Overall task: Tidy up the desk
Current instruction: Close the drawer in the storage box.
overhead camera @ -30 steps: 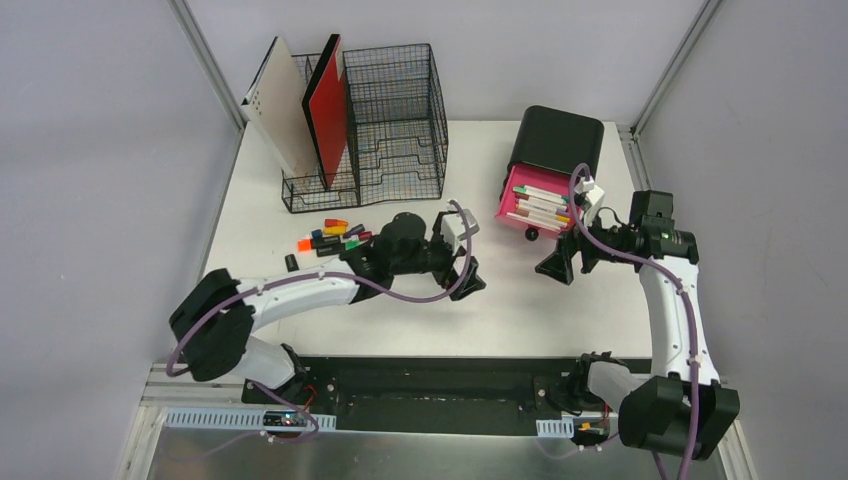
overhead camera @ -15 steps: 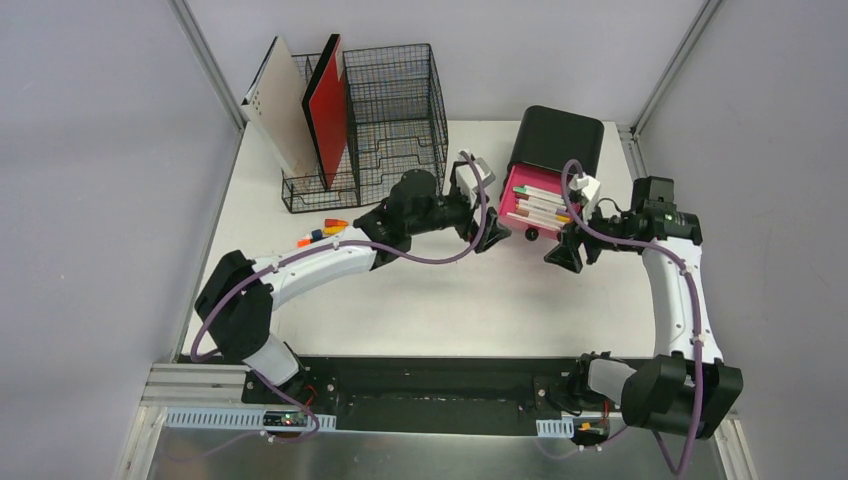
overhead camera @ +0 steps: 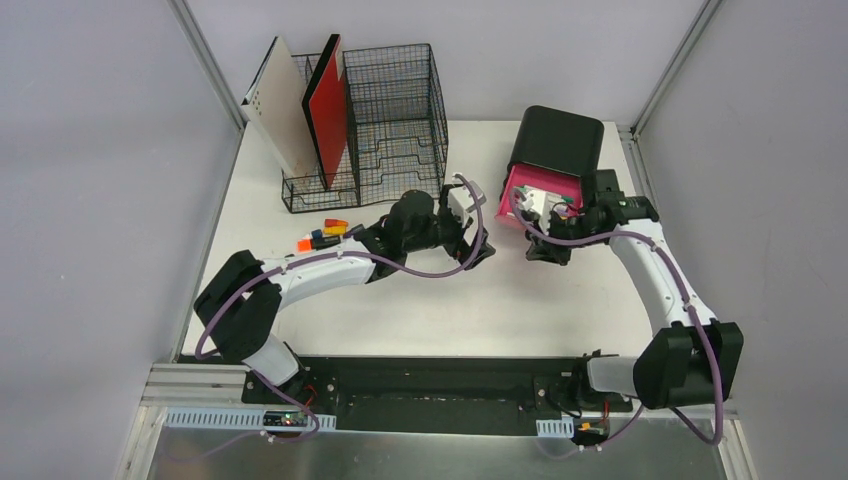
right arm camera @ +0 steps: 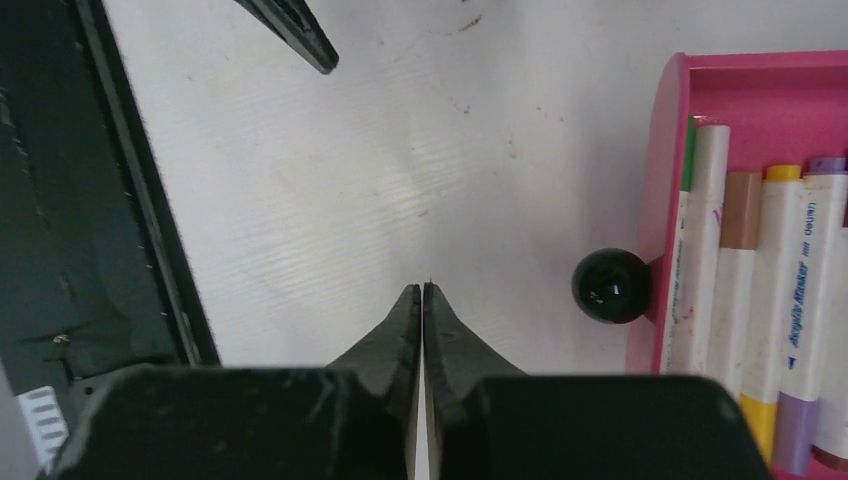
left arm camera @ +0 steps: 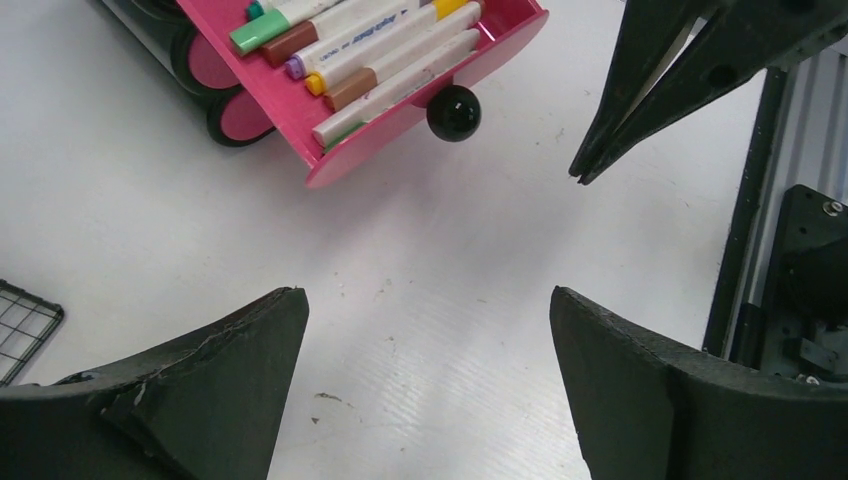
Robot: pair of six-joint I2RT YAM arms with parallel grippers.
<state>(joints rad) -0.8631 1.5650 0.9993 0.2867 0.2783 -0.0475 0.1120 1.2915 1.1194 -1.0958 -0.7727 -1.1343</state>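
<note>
Your right jaws are pressed fully together and hold nothing. Their tip hangs well above the desk (right arm camera: 300, 200), just beside the black knob (right arm camera: 612, 286) of the pink drawer (right arm camera: 665, 150) and not touching it. The desk lies under both arms and carries everything. The drawer stands pulled out of the black box (overhead camera: 557, 140) at the desk's far right, with a row of markers (right arm camera: 790, 300) lying in it. Your left jaws are spread wide and empty over bare desk, a little left of the drawer front and apart from it.

This is not yet the moment for pushing the drawer home. When it comes, use the closed tip as a pusher: bring it square onto the knob or the flat pink front beside it, since a glancing touch would slip off the round knob. Push along the drawer's own line, which sits skewed to the desk's edges, so it slides in rather than turning the box. The box may skid, so go slowly. Keep the left jaws out of the path. Loose markers (overhead camera: 325, 232) lie near the wire organizer (overhead camera: 400, 110); if they belong in this drawer, leave it open.
</note>
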